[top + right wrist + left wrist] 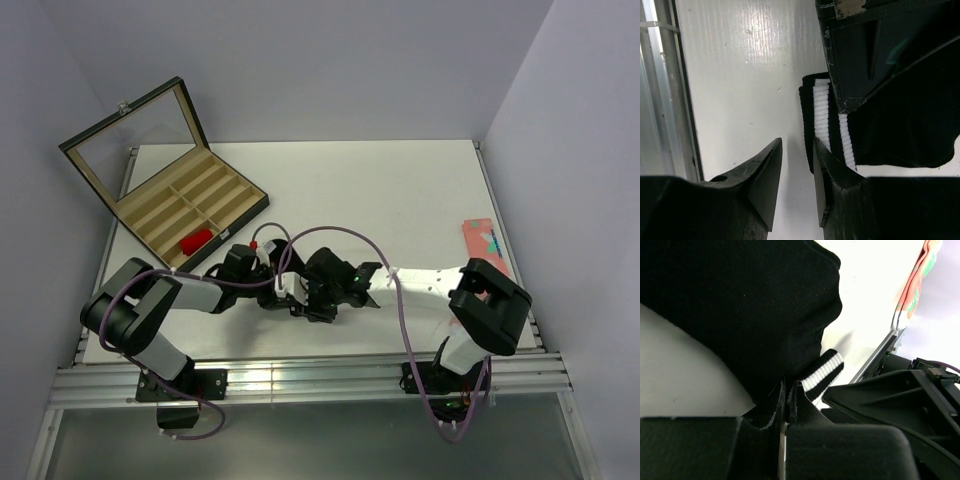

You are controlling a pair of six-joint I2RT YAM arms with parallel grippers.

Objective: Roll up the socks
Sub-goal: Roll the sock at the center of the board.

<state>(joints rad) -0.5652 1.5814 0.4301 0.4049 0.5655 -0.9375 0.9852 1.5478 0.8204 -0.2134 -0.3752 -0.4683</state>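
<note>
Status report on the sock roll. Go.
Left fingers shut on black sock. Right fingers open beside its striped cuff, nothing between them. Red sock in the box, apart. Nothing in the way.

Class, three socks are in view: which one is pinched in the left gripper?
The black sock with white cuff stripes; the red sock lies in the box, the salmon-pink sock far right on the table.

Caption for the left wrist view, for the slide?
Left gripper shut on the black sock, white-striped cuff just beyond the jaws, salmon-pink sock in the background.
</note>
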